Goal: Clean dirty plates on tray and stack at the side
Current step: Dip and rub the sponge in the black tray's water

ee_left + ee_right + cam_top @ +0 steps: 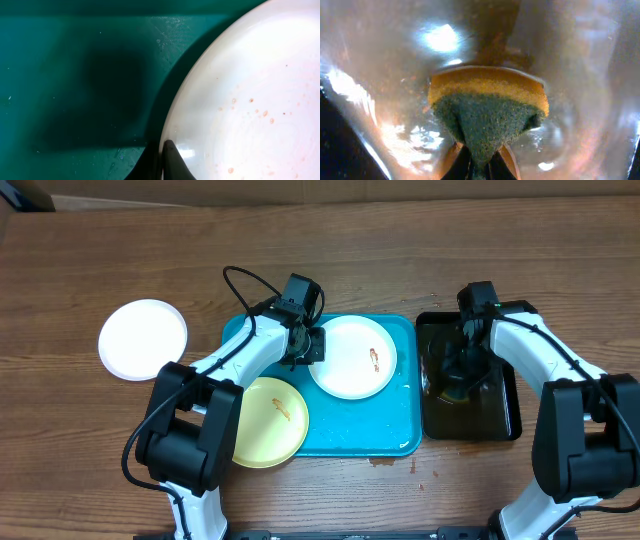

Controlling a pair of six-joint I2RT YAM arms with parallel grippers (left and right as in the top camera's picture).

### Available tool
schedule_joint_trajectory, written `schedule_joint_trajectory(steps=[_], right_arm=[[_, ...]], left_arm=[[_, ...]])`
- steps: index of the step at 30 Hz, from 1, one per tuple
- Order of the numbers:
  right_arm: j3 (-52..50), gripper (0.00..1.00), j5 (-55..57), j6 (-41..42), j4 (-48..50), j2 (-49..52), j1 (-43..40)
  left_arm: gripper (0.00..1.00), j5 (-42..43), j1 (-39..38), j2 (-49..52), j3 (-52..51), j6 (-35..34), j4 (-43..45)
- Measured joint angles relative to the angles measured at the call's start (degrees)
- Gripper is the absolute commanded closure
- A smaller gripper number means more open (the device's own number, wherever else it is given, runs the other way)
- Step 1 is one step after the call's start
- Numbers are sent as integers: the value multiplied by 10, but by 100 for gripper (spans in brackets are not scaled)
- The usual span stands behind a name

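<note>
smeared white plate (352, 358) sits at the far right of the blue tray (370, 430), left gripper (310, 348) pinched shut on its left rim
yellow plate (268, 420), smeared too, hangs over the tray's near left corner; other white plate (142, 339) is off on the table (100, 460) to the left. right gripper (462, 365) is clamped on a sponge (487, 107) down in the black tray (500, 415).

Turquoise rectangular plastic tray (370, 425) holds smeared round white plate (352, 358) and pale yellow round plate (275, 430); plain white plate (143, 339) on wooden table (400, 260), far left.
</note>
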Motion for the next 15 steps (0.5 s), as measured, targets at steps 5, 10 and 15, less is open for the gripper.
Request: schedule_joint_trajectory(steps=[5, 10, 15], right_arm=[[5, 96, 1, -23, 0, 0, 3], [69, 96, 21, -27, -77, 5, 19], [142, 96, 69, -40, -90, 5, 44]], left_arm=[[96, 0, 0, 0, 0, 0, 4], [95, 0, 0, 0, 0, 0, 4], [64, 0, 0, 0, 0, -2, 4]])
